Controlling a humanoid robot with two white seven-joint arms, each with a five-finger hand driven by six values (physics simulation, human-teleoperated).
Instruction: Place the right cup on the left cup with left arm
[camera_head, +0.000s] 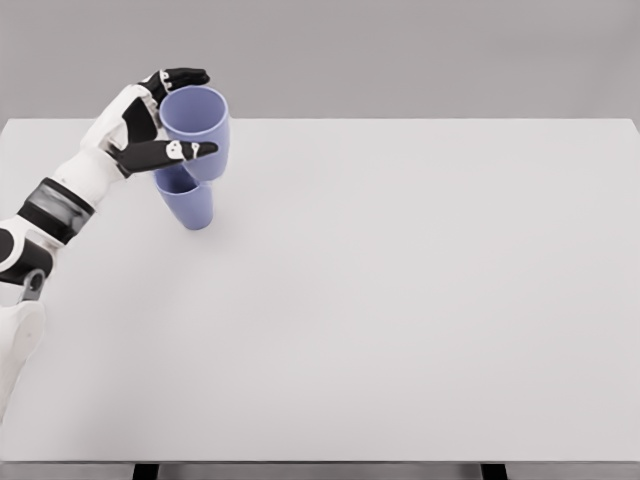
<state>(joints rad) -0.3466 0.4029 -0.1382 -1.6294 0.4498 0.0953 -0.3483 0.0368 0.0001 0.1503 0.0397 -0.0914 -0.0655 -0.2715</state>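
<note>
White and broad, the table is spreading out under a plain grey backdrop, with the left arm reaching in from the lower left edge toward its far left corner. That arm's left hand is wrapping its black-tipped fingers and thumb around the upper blue cup, clasping it at a slight tilt. Directly beneath the hand, the lower blue cup is standing on the table, and the held cup's base is still above and to the right of its mouth.
</note>
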